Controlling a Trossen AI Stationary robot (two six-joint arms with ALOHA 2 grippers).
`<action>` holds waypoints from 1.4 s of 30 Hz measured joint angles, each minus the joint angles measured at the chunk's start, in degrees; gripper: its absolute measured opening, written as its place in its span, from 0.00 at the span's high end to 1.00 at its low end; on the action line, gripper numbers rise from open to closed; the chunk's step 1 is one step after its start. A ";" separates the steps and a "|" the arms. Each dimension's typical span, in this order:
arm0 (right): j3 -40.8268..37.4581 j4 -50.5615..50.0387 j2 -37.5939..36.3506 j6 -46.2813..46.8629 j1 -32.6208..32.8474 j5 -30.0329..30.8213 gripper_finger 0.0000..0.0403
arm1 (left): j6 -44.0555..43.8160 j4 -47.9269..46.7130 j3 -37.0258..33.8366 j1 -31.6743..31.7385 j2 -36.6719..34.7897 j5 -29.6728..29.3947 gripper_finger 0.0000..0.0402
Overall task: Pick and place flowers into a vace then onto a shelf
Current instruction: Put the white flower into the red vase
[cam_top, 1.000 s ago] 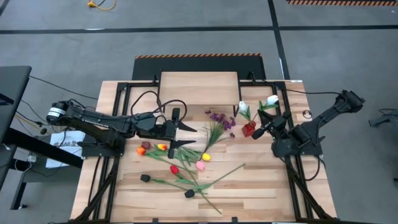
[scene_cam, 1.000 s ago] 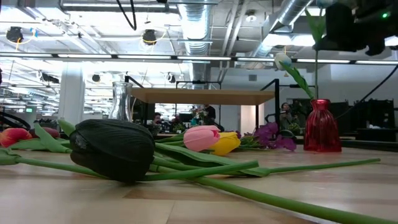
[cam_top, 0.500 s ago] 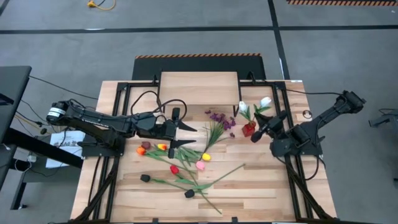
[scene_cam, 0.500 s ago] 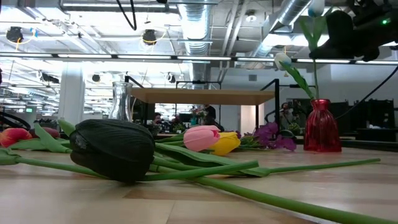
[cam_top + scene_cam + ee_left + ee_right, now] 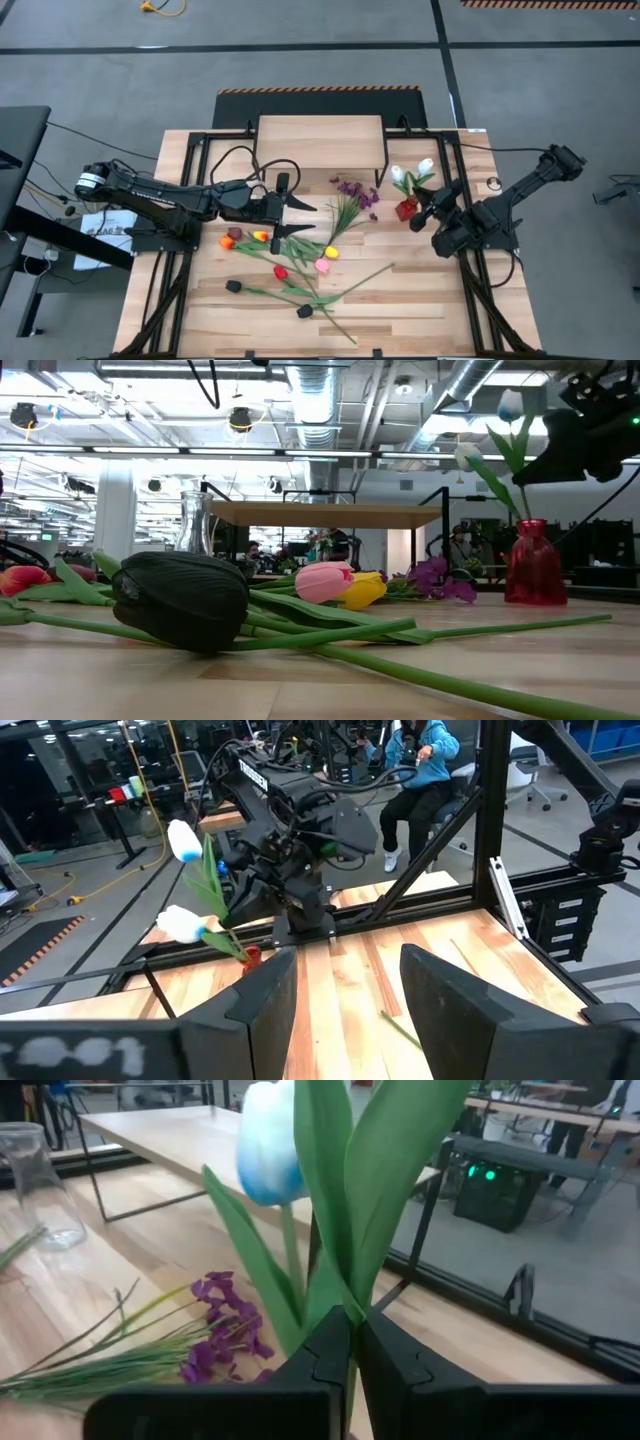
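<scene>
Since the earlier frame, your right gripper (image 5: 423, 212) has lowered slightly toward the tabletop, jaws clenched on a white flower (image 5: 268, 1142) stem above the red vase (image 5: 406, 209). Left gripper (image 5: 292, 217), jaws released, hovers mid-tabletop before the shelf (image 5: 320, 140). Loose flowers (image 5: 290, 265) lie scattered.

A seated person (image 5: 425, 770) in blue beyond the table (image 5: 400, 300).

With the purple sprig (image 5: 352, 196) as the clock's centre in the high view, the shelf (image 5: 320, 140) lies at twelve, the vase (image 5: 406, 209) at three, and loose flowers (image 5: 290, 262) toward seven.
</scene>
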 joint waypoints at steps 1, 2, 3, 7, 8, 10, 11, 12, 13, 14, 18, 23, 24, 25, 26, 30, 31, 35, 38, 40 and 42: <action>-0.34 0.06 0.00 0.83 0.28 0.09 0.98 | 0.00 0.00 0.00 0.00 0.00 0.00 0.58; -0.86 0.36 0.00 1.54 0.50 0.11 0.98 | -0.01 0.00 0.00 0.00 0.00 0.00 0.58; -1.36 0.38 0.02 2.40 0.61 -0.02 0.98 | -0.01 0.00 0.00 0.00 0.00 0.00 0.58; -3.85 1.61 0.00 6.55 0.57 0.01 0.97 | 0.01 0.00 0.00 0.00 0.00 0.00 0.58; -4.49 1.95 0.00 7.27 0.57 0.00 0.97 | 0.00 0.00 0.00 0.00 0.00 0.00 0.58; -5.59 2.70 0.01 8.45 0.57 -0.03 0.97 | 0.01 0.00 0.00 0.00 0.00 0.00 0.58; -5.95 2.70 0.01 9.04 0.57 -0.10 0.97 | 0.01 0.00 0.00 0.00 0.00 0.00 0.58; -6.24 2.93 0.00 9.63 0.56 -0.21 0.96 | 0.01 0.00 0.00 0.00 0.00 0.00 0.58; -6.64 3.59 0.00 9.82 0.54 -0.29 0.96 | 0.01 0.00 0.00 0.00 0.00 0.00 0.58; -7.11 4.67 0.00 9.77 0.54 -0.24 0.96 | 0.01 0.00 0.00 0.00 0.00 0.00 0.58; -9.45 9.46 0.00 9.81 0.54 0.05 0.93 | 0.01 0.00 0.00 0.00 0.00 0.00 0.58; -12.28 15.58 0.02 8.92 0.54 -1.07 0.91 | 0.01 0.00 0.00 0.00 0.00 0.00 0.58; -12.74 16.98 0.02 8.31 0.52 -0.75 0.90 | 0.01 0.02 0.00 0.00 0.00 0.00 0.58; -13.02 17.90 0.00 7.86 0.52 -0.60 0.89 | 0.01 0.02 0.00 0.00 0.00 0.00 0.58; -13.06 18.07 0.00 7.72 0.52 -0.58 0.89 | 0.01 0.02 0.00 0.00 0.00 0.00 0.58; -13.06 18.14 0.00 7.37 0.54 -0.64 0.84 | 0.01 0.02 0.00 0.00 0.00 0.00 0.58; -13.06 18.13 -0.02 7.34 0.53 -0.67 0.83 | 0.01 0.03 0.00 0.00 0.00 0.00 0.58; -13.08 18.16 -0.17 6.98 0.52 -0.95 0.75 | 0.01 0.04 0.00 0.00 0.00 0.00 0.58; -12.08 18.08 -0.15 5.14 0.52 -2.61 0.68 | 0.01 0.04 0.00 0.00 0.00 0.00 0.58; -10.69 18.13 -0.15 2.12 0.52 -3.97 0.63 | 0.03 0.04 0.00 0.00 0.00 0.00 0.58; -9.34 18.12 -0.15 -1.14 0.52 -5.33 0.60 | 0.01 0.04 0.00 0.00 0.00 0.00 0.58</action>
